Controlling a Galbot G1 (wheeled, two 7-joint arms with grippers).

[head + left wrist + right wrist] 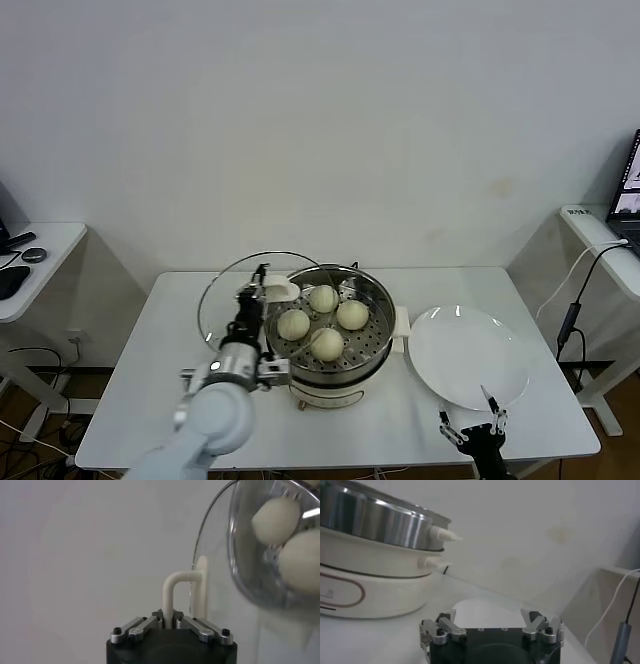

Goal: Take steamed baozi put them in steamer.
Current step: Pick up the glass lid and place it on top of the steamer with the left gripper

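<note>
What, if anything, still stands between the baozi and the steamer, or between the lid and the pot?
Nothing visible does. All four baozi already sit on the perforated tray of the steamer. The left gripper is shut on the glass lid's handle, holding the glass lid tilted beside the open pot. The white plate is bare; the right gripper waits open at the table's near edge.

A worktop (140, 400) carries a steamer (375, 345) at its middle, with four steamed baozi (323, 298) in it on the tray. A plate (470, 360) lies just right of the steamer. A glass lid (225, 290) stands tilted at the steamer's left, with the left claw (262, 292) on its handle (281, 292). The right claw (470, 428) sits at the worktop's front edge, before the plate.
</note>
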